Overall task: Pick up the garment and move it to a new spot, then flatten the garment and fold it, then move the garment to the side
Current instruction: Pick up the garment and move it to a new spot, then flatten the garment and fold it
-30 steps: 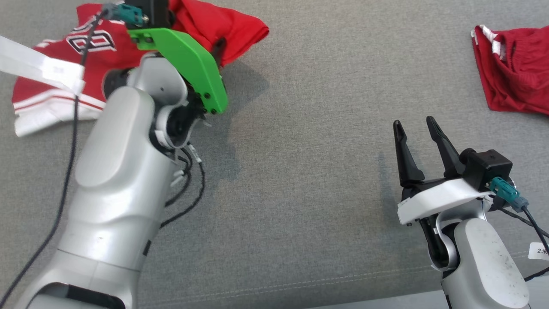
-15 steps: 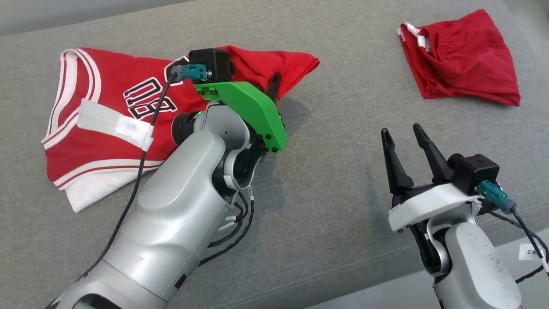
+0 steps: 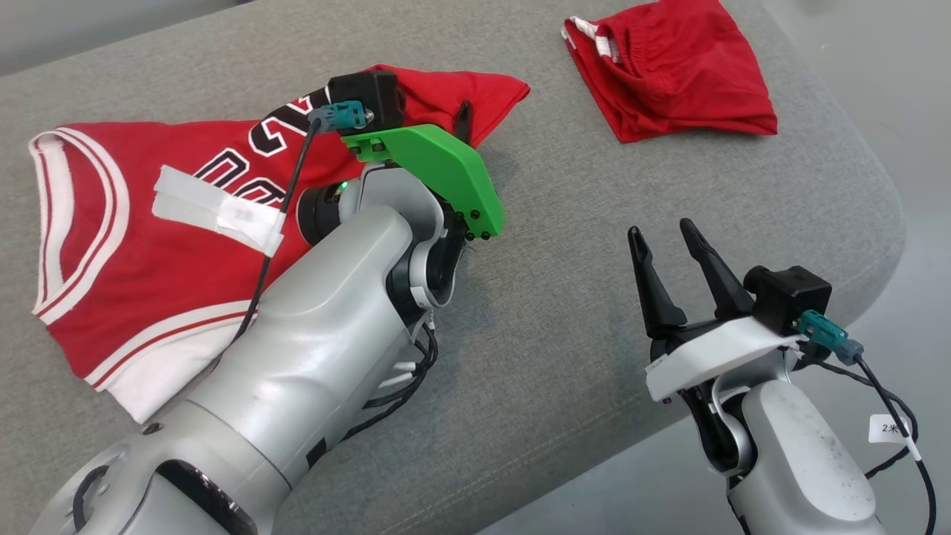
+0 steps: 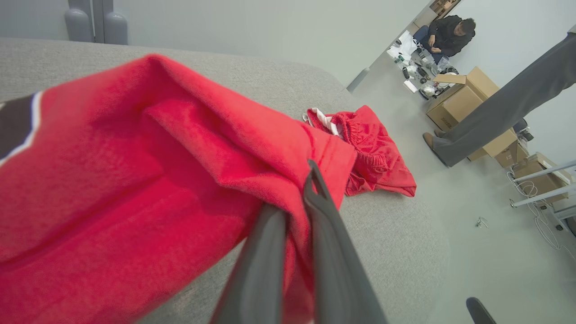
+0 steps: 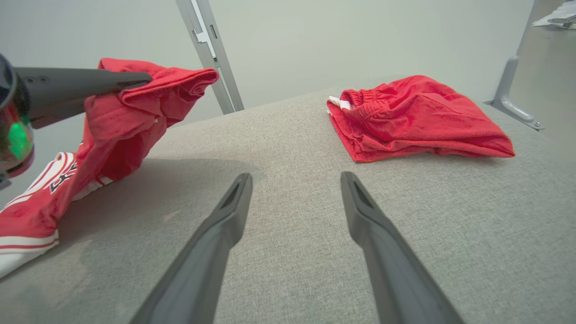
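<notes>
The garment (image 3: 148,253) is a red jersey with white trim and black numbers, lying on the left of the grey cushion (image 3: 565,223). My left gripper (image 3: 462,119) is shut on its right-hand edge and holds that part lifted off the cushion. In the left wrist view the red cloth (image 4: 157,180) is bunched between the closed fingers (image 4: 324,234). The right wrist view shows the left gripper (image 5: 135,83) pinching the raised fold (image 5: 135,117). My right gripper (image 3: 660,229) hangs open over bare cushion at the lower right, with nothing between its fingers (image 5: 216,243).
Folded red shorts (image 3: 669,70) lie at the cushion's far right corner. The cushion's rounded edge (image 3: 869,253) drops to the floor just right of my right arm. A standing person's leg (image 4: 504,112), cardboard boxes (image 4: 468,96) and a seated person (image 4: 450,33) are beyond it.
The head camera has swung, shifting the whole view. My left gripper stays shut on the jersey, which now lies more spread out. The right gripper stays open.
</notes>
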Motion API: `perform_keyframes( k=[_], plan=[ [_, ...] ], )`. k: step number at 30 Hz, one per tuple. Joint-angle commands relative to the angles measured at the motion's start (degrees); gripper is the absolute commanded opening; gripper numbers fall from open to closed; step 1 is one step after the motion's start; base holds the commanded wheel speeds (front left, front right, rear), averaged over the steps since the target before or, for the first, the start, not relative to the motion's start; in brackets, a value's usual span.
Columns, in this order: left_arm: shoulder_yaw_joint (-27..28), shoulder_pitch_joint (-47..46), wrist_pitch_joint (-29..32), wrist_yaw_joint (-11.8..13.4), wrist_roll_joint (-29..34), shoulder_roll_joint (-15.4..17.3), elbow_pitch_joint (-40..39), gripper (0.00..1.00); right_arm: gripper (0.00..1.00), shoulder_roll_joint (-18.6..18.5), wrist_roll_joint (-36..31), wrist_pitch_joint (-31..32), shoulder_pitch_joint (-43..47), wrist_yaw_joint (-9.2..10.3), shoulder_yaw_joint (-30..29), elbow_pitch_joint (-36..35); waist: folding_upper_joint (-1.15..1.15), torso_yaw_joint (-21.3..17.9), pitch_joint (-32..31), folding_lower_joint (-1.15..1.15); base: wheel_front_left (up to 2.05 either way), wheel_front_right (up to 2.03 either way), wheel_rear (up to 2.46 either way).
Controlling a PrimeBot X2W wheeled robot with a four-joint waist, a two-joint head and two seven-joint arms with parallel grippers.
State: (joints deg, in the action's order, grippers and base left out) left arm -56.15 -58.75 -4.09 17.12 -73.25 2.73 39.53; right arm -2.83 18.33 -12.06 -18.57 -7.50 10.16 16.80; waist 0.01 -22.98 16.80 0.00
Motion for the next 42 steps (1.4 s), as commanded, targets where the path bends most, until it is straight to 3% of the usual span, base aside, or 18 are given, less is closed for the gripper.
perform_keyframes(
  k=[1,2,3,4,10,16,27,36,42],
  plan=[
    [-1.17,-1.28,-0.86,0.48,-1.31,0.3,1.43,0.0,1.0,-0.11,0.73,-0.69,-1.11,0.02,0.47,0.74,-0.01,-3.06,2.33,0.0,0.0,0.0,0.0],
    [-1.97,-1.53,-1.31,0.62,-1.84,0.28,2.27,0.05,1.0,-0.1,1.11,-0.95,-1.44,0.02,0.73,1.21,-0.01,-3.52,2.69,0.0,0.0,0.0,0.0],
    [-2.89,-1.84,-1.7,0.58,-2.61,0.29,2.92,0.44,1.0,-0.11,1.26,-1.17,-1.76,0.02,0.86,1.69,-0.01,-3.82,2.96,0.0,0.0,0.0,0.0],
    [-3.55,-2.16,-2.3,0.51,-3.43,0.29,3.23,1.0,1.0,-0.11,1.42,-1.42,-2.07,0.02,0.94,2.11,-0.01,-4.02,3.23,0.0,0.0,0.0,0.0],
    [-9.03,-3.86,-2.89,-0.62,-5.24,0.3,4.09,1.0,1.0,-0.11,1.62,-2.24,-2.95,0.02,0.62,4.24,-0.01,-3.68,3.83,0.0,0.0,0.0,0.0],
    [-15.26,-6.34,-2.96,-3.61,-3.0,0.28,5.06,1.0,1.0,-0.15,0.34,-2.84,-3.35,0.02,-1.07,6.14,-0.01,0.04,2.82,0.0,0.0,0.0,0.0],
    [-16.82,-3.85,-7.51,-7.43,0.21,0.26,6.34,1.0,1.0,-0.15,-3.0,-2.01,-2.69,0.02,-4.28,6.39,-0.01,8.26,-0.76,0.0,0.0,0.0,0.0],
    [-16.26,0.22,-11.05,-9.62,5.72,0.94,8.51,1.0,1.0,-0.18,-5.37,0.4,-0.5,0.02,-7.01,4.15,-0.01,14.25,-3.81,0.0,0.0,0.0,0.0],
    [-5.26,8.14,-11.11,-7.48,14.47,4.95,0.05,1.0,1.0,-0.15,-5.9,1.48,1.59,0.02,-8.47,2.27,-0.01,17.52,-4.85,0.0,0.0,0.0,0.0]
  ],
)
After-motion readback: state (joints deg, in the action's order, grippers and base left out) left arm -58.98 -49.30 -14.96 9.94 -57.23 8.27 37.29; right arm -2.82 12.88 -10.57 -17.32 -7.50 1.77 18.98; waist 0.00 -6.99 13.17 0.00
